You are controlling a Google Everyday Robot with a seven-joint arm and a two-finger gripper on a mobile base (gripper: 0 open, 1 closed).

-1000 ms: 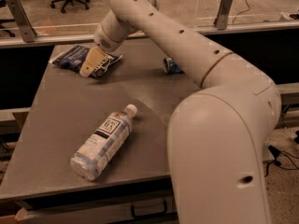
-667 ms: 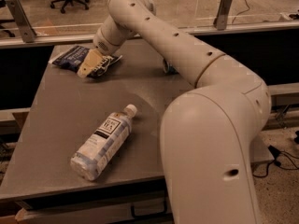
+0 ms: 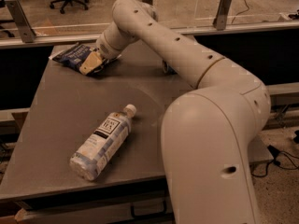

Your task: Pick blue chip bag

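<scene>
I have the gripper [image 3: 90, 63] down on the bag [image 3: 71, 55], at the far left corner of the counter [image 3: 56, 106]. I cannot tell whether it is spread or pinching. A bottle [image 3: 103, 141] lies nearer.

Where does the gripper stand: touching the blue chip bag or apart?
Touching. In the camera view the gripper overlaps the right end of the blue chip bag.

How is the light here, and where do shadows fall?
Camera view: dim, warm light, no harsh glare on the table. The bottle throws a soft shadow along its right side. The tool is at the bag in the far left corner. The floor behind looks brighter.
</scene>
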